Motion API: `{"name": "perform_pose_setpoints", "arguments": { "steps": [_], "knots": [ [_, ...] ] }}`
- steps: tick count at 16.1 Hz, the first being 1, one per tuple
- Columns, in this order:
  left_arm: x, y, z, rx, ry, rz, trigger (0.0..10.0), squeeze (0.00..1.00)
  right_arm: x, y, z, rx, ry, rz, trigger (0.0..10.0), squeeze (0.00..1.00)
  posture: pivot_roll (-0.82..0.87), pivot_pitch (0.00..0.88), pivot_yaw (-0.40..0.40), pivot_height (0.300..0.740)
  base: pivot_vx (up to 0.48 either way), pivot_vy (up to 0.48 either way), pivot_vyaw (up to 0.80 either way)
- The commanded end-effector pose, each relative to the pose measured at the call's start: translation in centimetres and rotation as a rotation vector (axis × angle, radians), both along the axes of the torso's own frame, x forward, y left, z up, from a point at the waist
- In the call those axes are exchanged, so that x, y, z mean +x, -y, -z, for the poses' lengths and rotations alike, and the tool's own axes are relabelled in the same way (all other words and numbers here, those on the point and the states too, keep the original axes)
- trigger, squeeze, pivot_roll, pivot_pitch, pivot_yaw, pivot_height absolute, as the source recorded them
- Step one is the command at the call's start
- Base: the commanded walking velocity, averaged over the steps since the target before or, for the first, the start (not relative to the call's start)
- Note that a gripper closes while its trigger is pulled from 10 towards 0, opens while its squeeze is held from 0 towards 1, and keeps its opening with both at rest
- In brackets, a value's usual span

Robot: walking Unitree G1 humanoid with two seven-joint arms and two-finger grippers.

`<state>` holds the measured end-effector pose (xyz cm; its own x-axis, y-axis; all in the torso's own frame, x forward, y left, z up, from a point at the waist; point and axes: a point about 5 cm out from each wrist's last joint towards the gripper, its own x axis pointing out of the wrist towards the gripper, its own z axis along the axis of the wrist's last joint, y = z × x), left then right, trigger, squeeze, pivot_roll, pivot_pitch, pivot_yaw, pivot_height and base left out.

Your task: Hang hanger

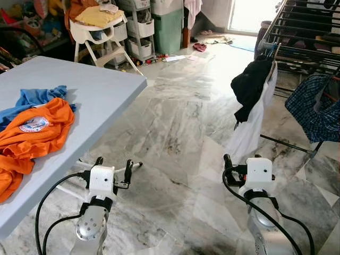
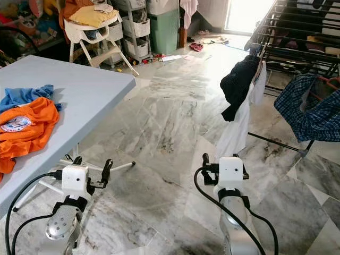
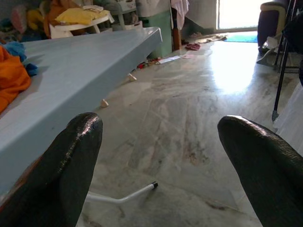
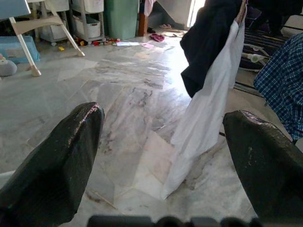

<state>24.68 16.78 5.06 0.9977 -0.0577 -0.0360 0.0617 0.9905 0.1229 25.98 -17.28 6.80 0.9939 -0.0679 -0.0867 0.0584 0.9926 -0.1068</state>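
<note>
A dark drying rack (image 1: 303, 32) stands at the far right. From its near end hang a black garment (image 1: 252, 85) and, under it, a white garment (image 1: 249, 133); a blue plaid shirt (image 1: 313, 109) hangs further right. An orange shirt (image 1: 37, 133) and a blue shirt (image 1: 37, 96) lie crumpled on the light-blue table (image 1: 101, 90) at my left. My left gripper (image 1: 113, 167) is held low beside the table's edge, open and empty. Over the marble floor, my right gripper (image 4: 163, 156) is open and empty, well short of the white garment (image 4: 203, 113).
A white table leg (image 1: 135, 166) runs along the floor just beyond the left gripper. A white high chair (image 1: 101, 32) piled with clothes, storage drawers and a green bin (image 1: 167, 29) line the back wall. Open marble floor (image 1: 180, 127) lies between table and rack.
</note>
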Motion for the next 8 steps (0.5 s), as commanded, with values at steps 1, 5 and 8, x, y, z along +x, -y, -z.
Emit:
{"name": "perform_pose_setpoints", "arguments": {
  "steps": [1, 5, 8],
  "knots": [
    [0.05, -0.56, -0.11, 0.007, -0.002, -0.021, 10.0, 0.0, 0.19, 0.02, -0.34, 0.006, 0.011, 0.009, 10.0, 0.0, -0.12, 0.0, 0.073, 0.74, 0.0, 0.0, 0.0],
    [0.05, -0.56, -0.11, 0.007, -0.002, -0.021, 10.0, 0.0, 0.19, 0.02, -0.34, 0.006, 0.011, 0.009, 10.0, 0.0, -0.12, 0.0, 0.073, 0.74, 0.0, 0.0, 0.0],
    [0.05, -0.56, -0.11, 0.007, -0.002, -0.021, 10.0, 0.0, 0.19, 0.02, -0.34, 0.006, 0.011, 0.009, 10.0, 0.0, -0.12, 0.0, 0.073, 0.74, 0.0, 0.0, 0.0]
  ]
}}
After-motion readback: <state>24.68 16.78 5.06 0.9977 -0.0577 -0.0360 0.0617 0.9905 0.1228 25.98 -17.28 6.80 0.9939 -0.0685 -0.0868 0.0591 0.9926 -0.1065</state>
